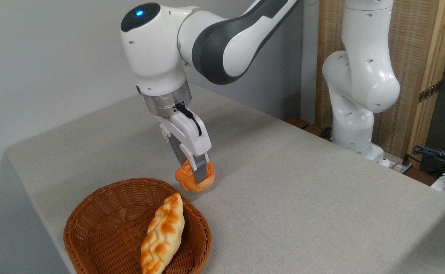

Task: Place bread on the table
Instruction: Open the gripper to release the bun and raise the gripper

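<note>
Fingers (199,171) are opening around the bread (194,179), which looks set down on the table (302,190) just behind the wicker basket (93,224), toward the front-left edge. Placing step, I'd say; next it needs to finish letting go and lift.

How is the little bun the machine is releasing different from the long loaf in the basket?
The bun is small, round and deep orange; the loaf is long, braided and paler, with golden patches. The bun is outside the basket, low over the table, while the loaf lies inside, leaning on the rim. The gripper has its fingers opening around the bun; nothing touches the loaf. Both have lumpy, knotted tops.
</note>
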### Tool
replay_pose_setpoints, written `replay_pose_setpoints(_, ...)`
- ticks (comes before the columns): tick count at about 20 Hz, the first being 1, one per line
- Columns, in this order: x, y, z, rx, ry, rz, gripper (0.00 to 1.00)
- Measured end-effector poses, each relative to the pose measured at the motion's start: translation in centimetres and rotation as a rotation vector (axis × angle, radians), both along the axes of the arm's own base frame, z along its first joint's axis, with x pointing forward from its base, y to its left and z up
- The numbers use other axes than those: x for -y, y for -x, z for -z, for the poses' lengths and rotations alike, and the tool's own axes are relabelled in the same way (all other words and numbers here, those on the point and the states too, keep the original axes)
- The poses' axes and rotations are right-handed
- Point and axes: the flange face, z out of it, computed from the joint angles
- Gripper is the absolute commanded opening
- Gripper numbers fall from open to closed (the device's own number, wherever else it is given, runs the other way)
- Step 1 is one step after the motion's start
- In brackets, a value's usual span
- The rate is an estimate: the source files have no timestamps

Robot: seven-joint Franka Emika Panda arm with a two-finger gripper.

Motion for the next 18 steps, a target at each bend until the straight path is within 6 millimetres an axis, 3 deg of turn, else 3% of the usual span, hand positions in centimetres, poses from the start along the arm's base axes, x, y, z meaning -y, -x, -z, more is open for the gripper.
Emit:
replay_pose_setpoints(10,0.0,-0.4,-1.0,0.022,0.003,0.000,1.00)
replay_pose_setpoints(14,-0.3,-1.5,-3.4,0.107,0.012,-0.012,1.00)
replay_pose_setpoints(18,-2.2,-3.0,-5.4,0.231,-0.001,-0.047,1.00)
